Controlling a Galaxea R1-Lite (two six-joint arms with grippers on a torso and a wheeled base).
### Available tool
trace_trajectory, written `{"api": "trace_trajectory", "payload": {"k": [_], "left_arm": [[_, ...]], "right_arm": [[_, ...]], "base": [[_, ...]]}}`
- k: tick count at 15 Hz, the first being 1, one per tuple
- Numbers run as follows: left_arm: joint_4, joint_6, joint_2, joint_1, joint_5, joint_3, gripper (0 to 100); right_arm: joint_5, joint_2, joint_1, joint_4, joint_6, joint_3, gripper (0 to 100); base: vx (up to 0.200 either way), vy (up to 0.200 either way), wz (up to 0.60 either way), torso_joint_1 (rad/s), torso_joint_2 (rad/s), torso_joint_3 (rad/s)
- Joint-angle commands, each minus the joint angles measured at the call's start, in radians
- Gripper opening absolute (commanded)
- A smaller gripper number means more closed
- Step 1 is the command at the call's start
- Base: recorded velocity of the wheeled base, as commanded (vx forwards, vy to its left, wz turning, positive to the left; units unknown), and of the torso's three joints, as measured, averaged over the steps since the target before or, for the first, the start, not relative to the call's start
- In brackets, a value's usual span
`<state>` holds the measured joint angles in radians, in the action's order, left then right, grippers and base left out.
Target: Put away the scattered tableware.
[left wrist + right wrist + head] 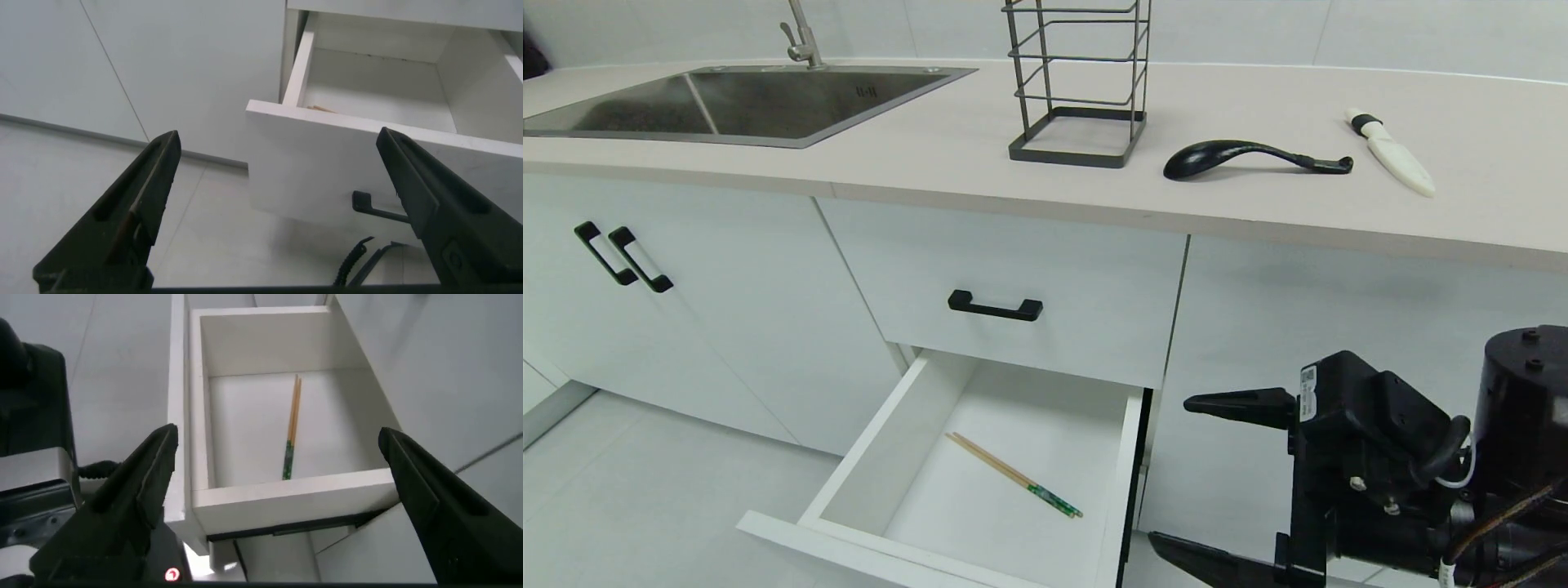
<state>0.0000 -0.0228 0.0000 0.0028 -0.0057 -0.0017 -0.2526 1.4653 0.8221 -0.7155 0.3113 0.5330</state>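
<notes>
Inside the open drawer (870, 457) your chopsticks (1013, 475) lay flat, while near that drawer your left jaws and right jaws stood spread, holding nothing.

Steel sink (768, 102) w/ faucet (802, 41) at far left of counter (1258, 90), cabinet doors (727, 327) below

Black ladle (1201, 161); green-tipped tan chopsticks (1014, 475)
</notes>
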Motion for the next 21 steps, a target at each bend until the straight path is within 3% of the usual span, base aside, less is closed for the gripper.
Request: {"api": "trace_trajectory", "payload": {"k": [1, 8, 18, 21], "left_arm": [[0.000, 0.000, 0.000, 0.000, 0.000, 0.000, 100], [0.000, 0.000, 0.000, 0.000, 0.000, 0.000, 100], [0.000, 0.000, 0.000, 0.000, 0.000, 0.000, 100], [0.000, 0.000, 0.000, 0.000, 0.000, 0.000, 100]], "right_arm": [[-0.002, 0.015, -0.009, -0.004, -0.049, 0.002, 100], [0.003, 0.124, 0.077, -0.050, -0.095, 0.019, 100], [0.007, 0.142, 0.101, -0.045, -0.092, 0.042, 100], [0.007, 0.142, 0.103, -0.044, -0.090, 0.042, 100]], "base": [[0.000, 0.000, 0.00, 0.000, 0.00, 0.000], [0.000, 0.000, 0.00, 0.000, 0.00, 0.000], [0.000, 0.000, 0.00, 0.000, 0.00, 0.000], [0.000, 0.000, 0.00, 0.172, -0.11, -0.053]]}}
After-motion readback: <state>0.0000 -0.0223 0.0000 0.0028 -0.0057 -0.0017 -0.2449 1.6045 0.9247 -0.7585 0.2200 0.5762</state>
